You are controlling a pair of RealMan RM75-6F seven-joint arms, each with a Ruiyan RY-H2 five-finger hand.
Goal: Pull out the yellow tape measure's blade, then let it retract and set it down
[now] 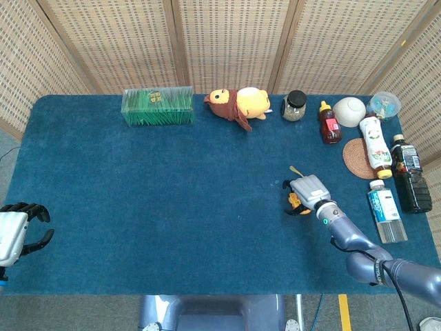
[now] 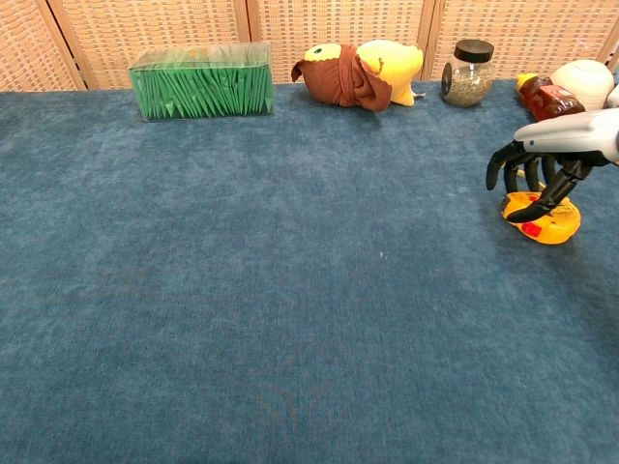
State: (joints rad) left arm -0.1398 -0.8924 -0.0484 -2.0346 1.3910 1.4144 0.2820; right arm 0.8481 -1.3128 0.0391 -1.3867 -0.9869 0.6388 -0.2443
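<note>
The yellow tape measure (image 2: 544,220) lies on the blue table at the right, its body (image 1: 295,201) partly hidden under my right hand (image 1: 307,188). That right hand (image 2: 542,164) arches over it: the dark fingers (image 2: 511,172) drop behind the case and the thumb crosses its front, not gripping it. A thin yellow strap (image 1: 295,169) sticks out just beyond the hand in the head view. No drawn-out blade shows. My left hand (image 1: 19,231) hangs at the table's left edge, fingers apart and empty.
Along the back edge stand a green box (image 1: 157,107), a plush toy (image 1: 238,103), a jar (image 1: 294,105), a sauce bottle (image 1: 329,124) and a white bowl (image 1: 349,110). A round coaster (image 1: 358,158) and several bottles (image 1: 386,210) crowd the right edge.
</note>
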